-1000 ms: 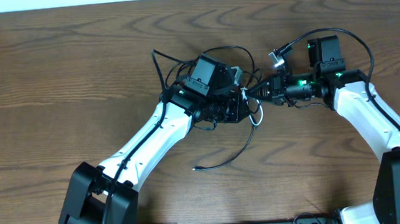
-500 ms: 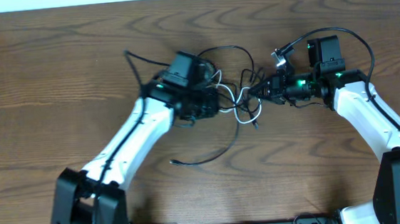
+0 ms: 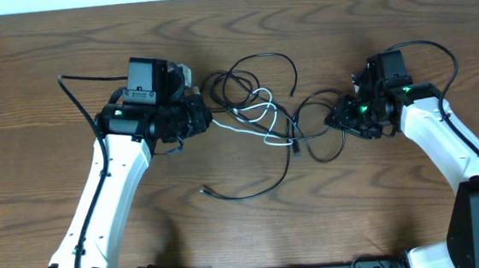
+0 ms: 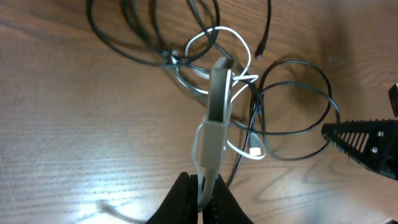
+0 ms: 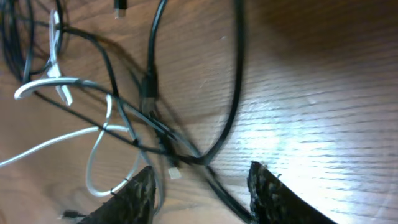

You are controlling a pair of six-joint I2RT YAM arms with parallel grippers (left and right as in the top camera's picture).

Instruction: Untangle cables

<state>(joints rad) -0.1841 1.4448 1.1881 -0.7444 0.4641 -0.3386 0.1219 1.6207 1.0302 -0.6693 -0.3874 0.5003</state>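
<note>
Overhead: the left arm (image 3: 107,187) reaches up from the near left edge and bends at the wrist towards the middle of the table (image 3: 44,47). The left gripper (image 3: 206,118) points right, at the edge of the cable tangle. The right arm (image 3: 437,136) comes in from the near right, and the right gripper (image 3: 334,120) points left, beside a black loop. The black cables (image 3: 259,57) lie in loose loops between the two grippers, crossed by the white cable (image 3: 251,114).

Left wrist: the left gripper (image 4: 199,186) has its jaws pressed together on the white cable (image 4: 219,28), which runs out to the tangle of black cables (image 4: 292,62).

Right wrist: the right gripper (image 5: 200,171) has its jaws apart, gripping nothing. The black cables (image 5: 236,93) run on the table between the fingers, and the white cable (image 5: 50,81) lies to the left.
</note>
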